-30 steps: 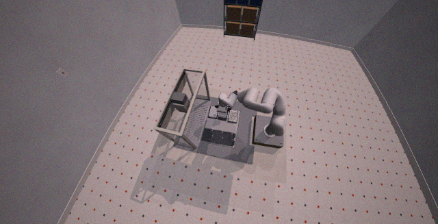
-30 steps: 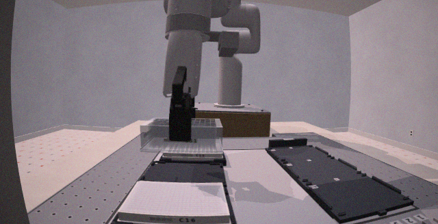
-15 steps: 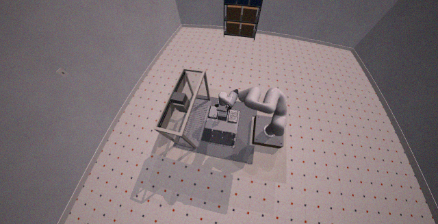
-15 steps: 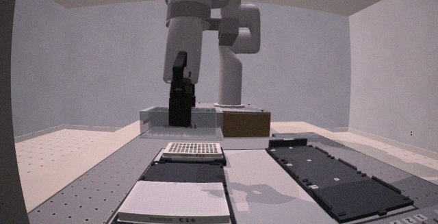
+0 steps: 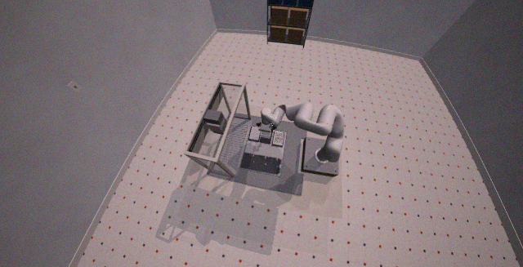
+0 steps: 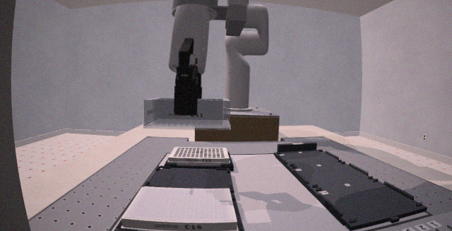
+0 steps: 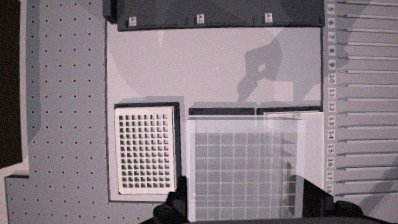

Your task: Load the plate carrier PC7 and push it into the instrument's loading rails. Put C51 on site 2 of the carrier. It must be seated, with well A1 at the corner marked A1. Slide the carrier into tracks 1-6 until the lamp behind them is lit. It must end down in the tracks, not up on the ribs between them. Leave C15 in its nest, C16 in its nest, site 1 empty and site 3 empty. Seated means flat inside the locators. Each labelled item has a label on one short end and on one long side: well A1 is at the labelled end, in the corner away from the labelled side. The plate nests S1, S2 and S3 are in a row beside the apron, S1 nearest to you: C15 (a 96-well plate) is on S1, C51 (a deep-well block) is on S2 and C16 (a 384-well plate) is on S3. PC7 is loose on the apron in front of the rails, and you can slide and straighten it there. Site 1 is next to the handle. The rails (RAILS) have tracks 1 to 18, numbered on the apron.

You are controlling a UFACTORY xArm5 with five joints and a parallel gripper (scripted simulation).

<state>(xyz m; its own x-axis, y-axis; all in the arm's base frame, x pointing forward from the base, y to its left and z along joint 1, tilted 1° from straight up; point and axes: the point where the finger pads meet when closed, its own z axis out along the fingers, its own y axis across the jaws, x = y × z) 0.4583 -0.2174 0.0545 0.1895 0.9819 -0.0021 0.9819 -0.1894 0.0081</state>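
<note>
My gripper (image 6: 187,97) (image 7: 239,193) (image 5: 266,127) is shut on the deep-well block C51 (image 6: 212,109) (image 7: 245,165), gripping its two long sides. It holds the block level, high above the nest row. Below it, nest S2 (image 6: 191,178) is bare and dark. C15 (image 6: 198,153) (image 7: 146,150) (image 5: 279,138), the 96-well plate, sits in its nest on the far side of S2. C16 (image 6: 180,203) (image 7: 312,145) (image 5: 254,133), the 384-well plate, sits in its nest on the near side. The dark carrier PC7 (image 6: 346,185) (image 7: 220,12) (image 5: 261,162) lies on the apron (image 6: 261,188) (image 7: 200,75) with all its sites bare.
The ribbed rails (image 7: 365,100) (image 5: 234,140) run along the apron's edge, with track numbers beside them. The instrument frame (image 5: 244,95) stands over them. A perforated table top (image 6: 88,188) (image 7: 70,125) surrounds the nests. The arm's brown pedestal (image 6: 247,128) stands behind.
</note>
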